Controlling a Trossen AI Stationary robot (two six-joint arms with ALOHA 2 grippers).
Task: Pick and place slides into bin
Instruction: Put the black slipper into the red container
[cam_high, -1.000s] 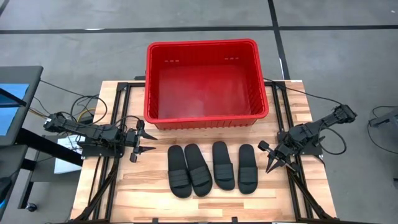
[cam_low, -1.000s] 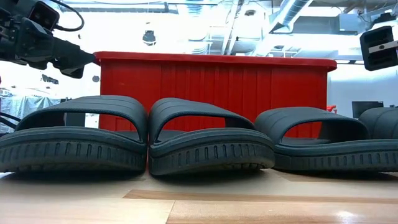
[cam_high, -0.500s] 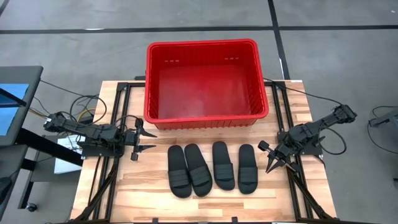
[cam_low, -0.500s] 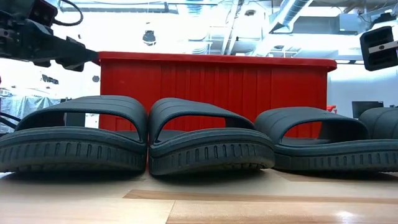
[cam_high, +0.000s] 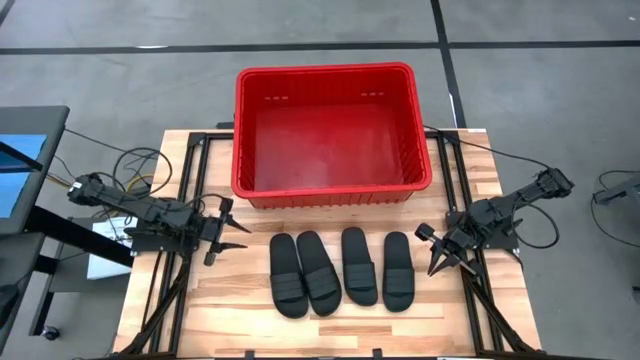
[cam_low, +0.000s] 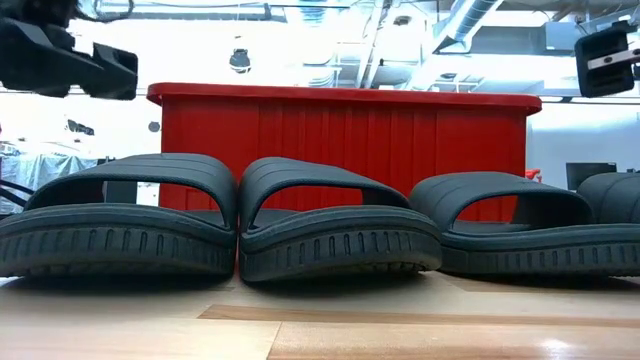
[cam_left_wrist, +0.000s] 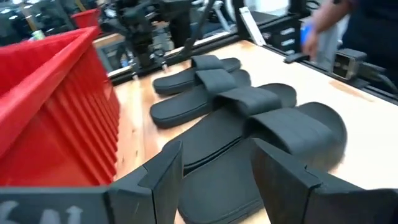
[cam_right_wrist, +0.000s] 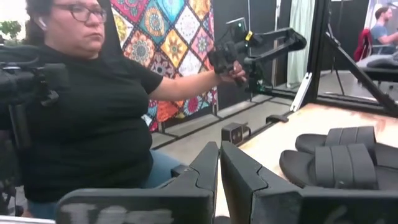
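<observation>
**Four slides in a row, bin behind them**

Four black slides (cam_high: 340, 270) lie side by side on the wooden table (cam_high: 250, 320), just in front of the red bin (cam_high: 333, 196). The left end effector (cam_high: 224, 230) sits left of the row with fingers spread. The right end effector (cam_high: 432, 252) sits right of it, fingers together.

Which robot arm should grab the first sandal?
Probably the left. The left gripper has its fingers open and points at the sandals. The right gripper sits beside them too, but its fingers are shut.
</observation>
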